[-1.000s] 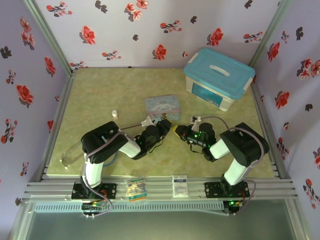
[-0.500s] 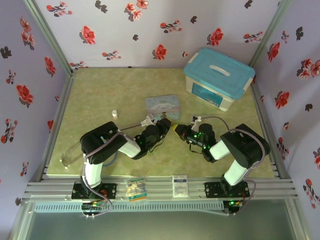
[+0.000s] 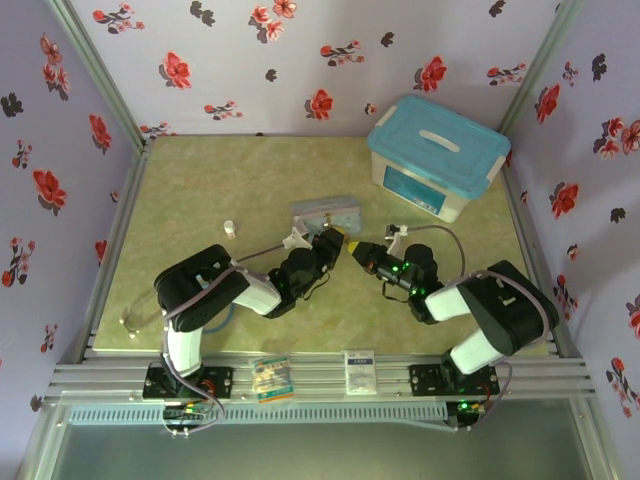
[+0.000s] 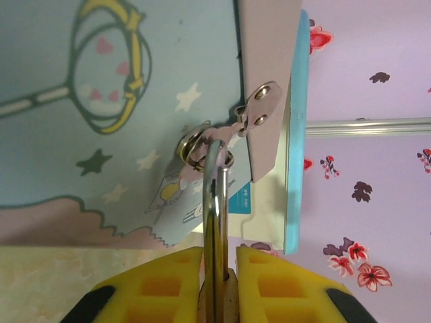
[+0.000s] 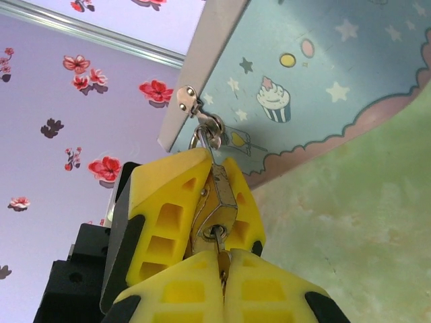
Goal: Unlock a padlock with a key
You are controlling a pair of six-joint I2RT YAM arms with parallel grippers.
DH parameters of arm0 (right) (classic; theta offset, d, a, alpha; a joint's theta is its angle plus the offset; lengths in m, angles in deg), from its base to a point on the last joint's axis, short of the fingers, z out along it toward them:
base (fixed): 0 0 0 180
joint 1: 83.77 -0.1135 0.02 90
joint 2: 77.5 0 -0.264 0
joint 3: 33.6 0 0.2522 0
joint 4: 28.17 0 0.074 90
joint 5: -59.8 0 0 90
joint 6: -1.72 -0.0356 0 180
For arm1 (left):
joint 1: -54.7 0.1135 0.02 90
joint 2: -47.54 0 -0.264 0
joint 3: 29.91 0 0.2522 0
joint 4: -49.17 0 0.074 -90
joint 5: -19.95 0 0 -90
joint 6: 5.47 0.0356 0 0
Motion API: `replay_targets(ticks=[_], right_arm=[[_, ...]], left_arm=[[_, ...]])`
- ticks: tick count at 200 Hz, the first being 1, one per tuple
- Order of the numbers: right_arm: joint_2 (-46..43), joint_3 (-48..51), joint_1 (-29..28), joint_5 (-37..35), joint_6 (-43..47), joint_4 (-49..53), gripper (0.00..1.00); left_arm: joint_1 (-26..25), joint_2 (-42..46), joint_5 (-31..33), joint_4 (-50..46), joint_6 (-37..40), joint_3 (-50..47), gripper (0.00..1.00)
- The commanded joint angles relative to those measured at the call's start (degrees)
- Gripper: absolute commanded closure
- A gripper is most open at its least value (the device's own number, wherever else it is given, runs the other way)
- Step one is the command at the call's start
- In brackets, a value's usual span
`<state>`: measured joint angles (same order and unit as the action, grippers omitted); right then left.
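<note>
Counter (image 3: 200, 190), top view: left gripper (image 3: 338, 247) and right gripper (image 3: 360, 252) nose to nose, tin (image 3: 325, 212) at their 12 o'clock.
Left wrist: gripper clamps padlock (image 4: 215, 195), shackle through tin's hasp.
Right wrist: gripper pinches key (image 5: 221, 259) at keyhole (seated, likely).
Small, stiff, slick metal; grip body, turn bow gently.

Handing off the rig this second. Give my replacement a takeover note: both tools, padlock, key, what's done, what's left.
Left tool: shut on the padlock. Its shackle hangs through the hasp ring of the light-blue tin.
Right tool: shut on the key, which seems to be inserted in the padlock's base.
Done: both gripped, key mated with lock.
Left: turn the key and free the shackle, which looks closed.
</note>
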<state>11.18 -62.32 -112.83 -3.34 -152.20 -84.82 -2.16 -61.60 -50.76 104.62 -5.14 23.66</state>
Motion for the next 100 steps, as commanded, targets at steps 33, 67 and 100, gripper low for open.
replay_targets(ticks=[33,67,100], right_arm=[[3.0,-5.2,-1.2,9.7,2.5,-9.0,1.0],[2.6,-7.1,-1.1,10.6,2.0,-7.8,1.0],[5.1,-9.3,-0.1,11.5,-4.0,-6.9,1.0]], left_arm=[[-5.1,1.8,-9.3,1.7,1.0,3.1,1.0],[-6.3,0.1,-9.1,1.5,1.0,4.0,1.0],[-7.0,-0.2,-9.0,0.3,2.6,4.9,1.0]])
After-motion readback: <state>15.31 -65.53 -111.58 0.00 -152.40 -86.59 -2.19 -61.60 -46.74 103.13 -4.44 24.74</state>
